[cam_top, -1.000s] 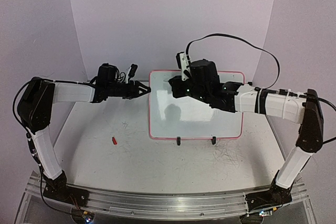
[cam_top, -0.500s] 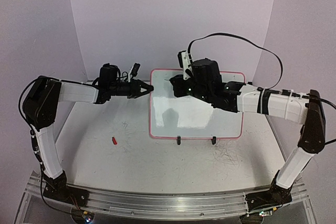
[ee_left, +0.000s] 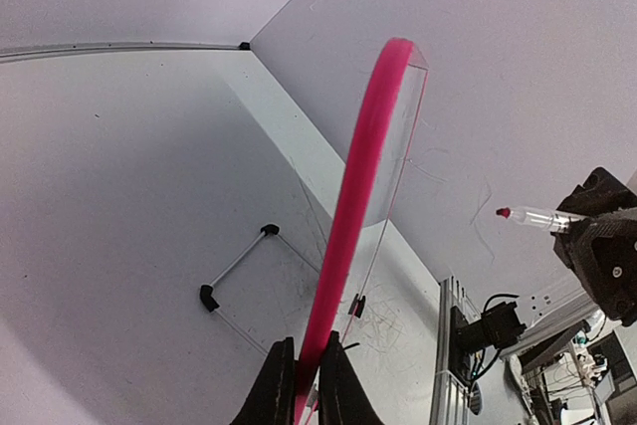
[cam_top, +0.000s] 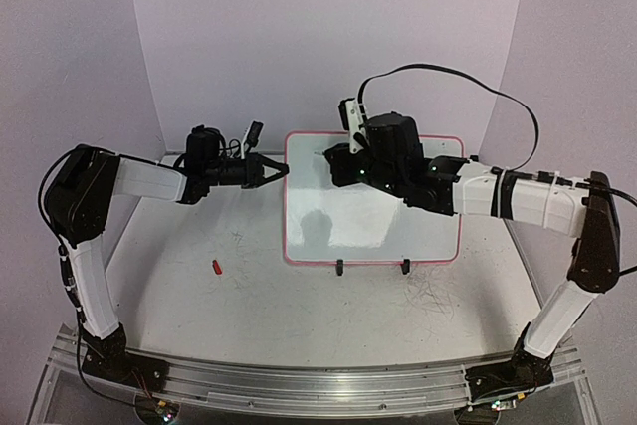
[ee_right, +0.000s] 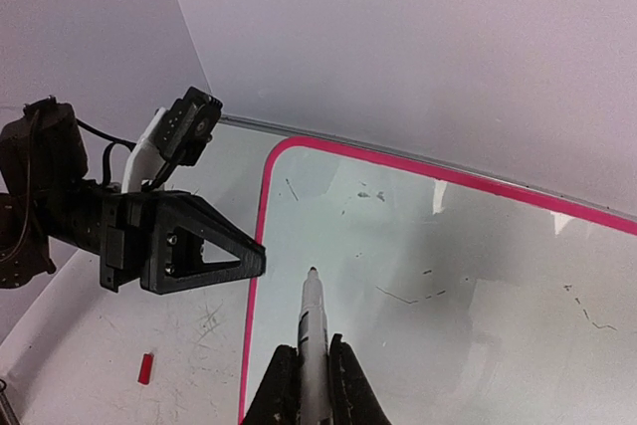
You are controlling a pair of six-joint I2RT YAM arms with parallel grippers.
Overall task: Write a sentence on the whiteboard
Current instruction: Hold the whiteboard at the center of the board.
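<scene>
Centre frame: whiteboard [cam_top: 383, 231], left pink rim pinched tight in left gripper [ee_left: 302, 385]. Marker [ee_right: 312, 316] clenched in right gripper [ee_right: 305, 377], tip near upper-left corner, perhaps touching. Red cap [cam_top: 216, 267] lower left, well apart.

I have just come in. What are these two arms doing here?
The left pincer grips the pink left rim of the whiteboard. The right pincer holds a marker, its tip pointed at the board's upper left part. No words show on the board yet, only faint marks. A small red object lies on the table beside it.
</scene>
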